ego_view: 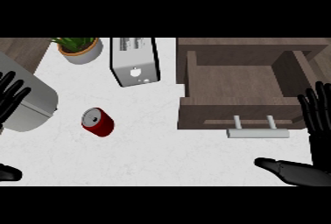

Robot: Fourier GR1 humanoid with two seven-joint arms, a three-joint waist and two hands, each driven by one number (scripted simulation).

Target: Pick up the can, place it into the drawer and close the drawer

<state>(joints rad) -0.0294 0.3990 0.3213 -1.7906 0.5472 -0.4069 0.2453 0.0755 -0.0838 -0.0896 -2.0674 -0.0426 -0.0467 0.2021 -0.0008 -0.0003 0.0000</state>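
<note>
You see the white counter [161, 153] from steeply above. The red can [97, 122] stands on it left of centre, silver top showing, tilted a little, with bare counter all around it; nothing touches it.

To the right you find the brown wooden drawer [194, 111], pulled open so that its inside faces up. The drawer's front wall lies nearest you, and its pale bar handle [256, 132] stands out from that wall on two short posts. The can and the drawer are well apart.

Your right hand [318, 127] shows at the view's right edge, just beside the drawer's front corner: fingers straight and spread, pointing up, thumb stretched out low toward the left. It holds nothing. Your left hand [9, 103] shows at the left edge, fingers likewise straight and spread, also holding nothing; it overlaps a rounded grey appliance [32, 105].

Along the far edge of the counter you see a potted plant [80, 47] at the left and a silver toaster [134, 61] just beside it, between the plant and the drawer.
</note>
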